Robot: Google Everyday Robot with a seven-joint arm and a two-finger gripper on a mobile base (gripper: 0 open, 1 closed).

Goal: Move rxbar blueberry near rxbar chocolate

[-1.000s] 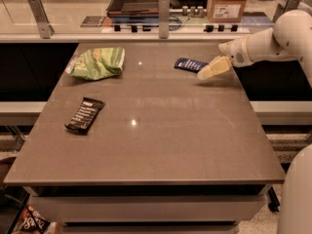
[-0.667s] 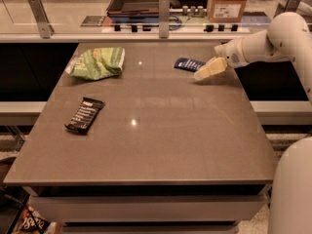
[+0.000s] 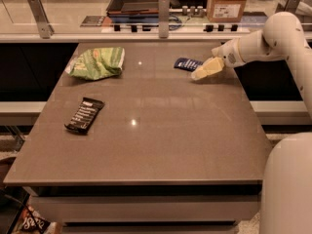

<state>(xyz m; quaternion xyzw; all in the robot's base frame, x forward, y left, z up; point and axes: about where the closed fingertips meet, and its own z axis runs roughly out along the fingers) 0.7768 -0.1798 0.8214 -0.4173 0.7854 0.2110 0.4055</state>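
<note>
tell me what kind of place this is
Probably an office kitchen or break area used for robot tests: a grey table holding a chip bag, a counter behind with a cardboard box. The end effector is beside the rxbar blueberry, far right.

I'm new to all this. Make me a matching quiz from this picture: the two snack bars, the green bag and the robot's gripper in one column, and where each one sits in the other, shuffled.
Things:
1. rxbar blueberry
2. rxbar chocolate
3. green chip bag
4. gripper

Places:
A. left part of the table, nearer the camera
B. far left corner
C. far side, right of centre
D. low over the far side, right beside the dark blue bar

Pairs: 1-C, 2-A, 3-B, 4-D.
</note>
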